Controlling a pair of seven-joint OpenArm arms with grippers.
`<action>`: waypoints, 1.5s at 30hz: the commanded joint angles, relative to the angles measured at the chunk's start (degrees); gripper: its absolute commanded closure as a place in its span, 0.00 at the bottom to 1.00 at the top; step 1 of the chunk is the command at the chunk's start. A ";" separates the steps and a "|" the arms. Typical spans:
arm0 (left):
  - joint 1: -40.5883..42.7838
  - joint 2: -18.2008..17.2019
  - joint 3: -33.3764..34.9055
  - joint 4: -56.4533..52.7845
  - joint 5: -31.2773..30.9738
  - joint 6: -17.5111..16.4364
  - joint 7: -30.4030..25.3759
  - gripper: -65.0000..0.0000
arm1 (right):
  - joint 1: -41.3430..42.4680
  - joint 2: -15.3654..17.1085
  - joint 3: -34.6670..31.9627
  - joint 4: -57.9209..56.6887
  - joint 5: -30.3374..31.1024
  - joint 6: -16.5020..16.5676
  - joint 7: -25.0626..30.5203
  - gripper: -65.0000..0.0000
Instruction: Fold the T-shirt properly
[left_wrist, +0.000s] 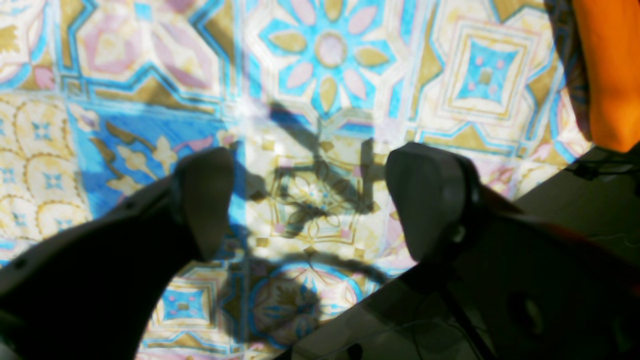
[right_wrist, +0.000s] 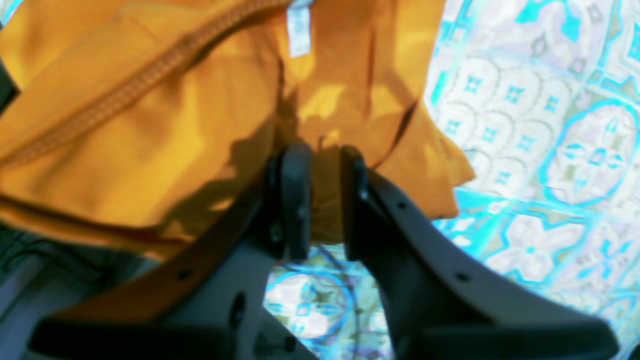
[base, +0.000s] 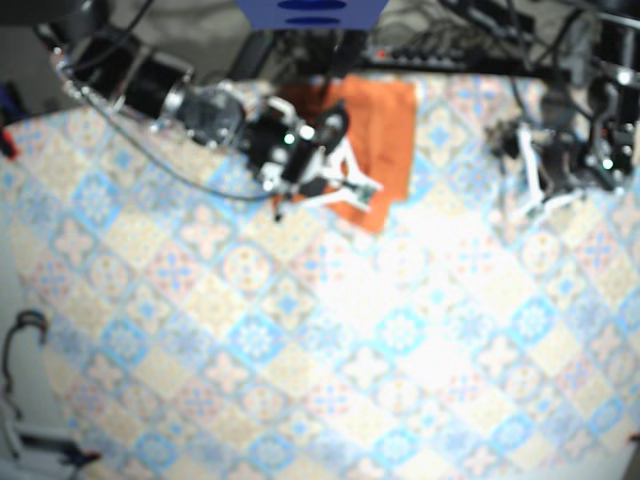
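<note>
The orange T-shirt (base: 385, 115), rumpled and seemingly part-folded, lies at the patterned tablecloth's (base: 300, 330) far edge, with the right gripper (right_wrist: 322, 165) nearly closed above it, while the left gripper (left_wrist: 320, 200) hangs spread, empty.

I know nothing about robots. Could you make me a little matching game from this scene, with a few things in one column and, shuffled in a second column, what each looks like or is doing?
Things:
1. T-shirt
2. left fingers
3. right fingers
4. label

Descriptions:
A. spread wide apart above the bare patterned tablecloth
B. small and white, attached to the fabric
C. orange, lying at the table's far edge
D. nearly closed, above orange cloth

Pairs: 1-C, 2-A, 3-D, 4-B
</note>
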 joint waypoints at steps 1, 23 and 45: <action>-0.52 -1.37 -0.45 0.67 -0.50 -0.05 -0.32 0.23 | 1.15 -0.28 0.24 0.79 -0.47 0.19 0.43 0.84; -0.78 -1.20 -0.53 0.67 3.98 -0.05 -0.32 0.23 | -2.71 2.62 0.32 1.58 7.27 0.27 -1.81 0.84; -0.78 -1.11 -0.45 -0.12 5.74 -0.05 -0.50 0.23 | -4.74 6.66 -4.60 5.44 10.17 0.19 -1.81 0.84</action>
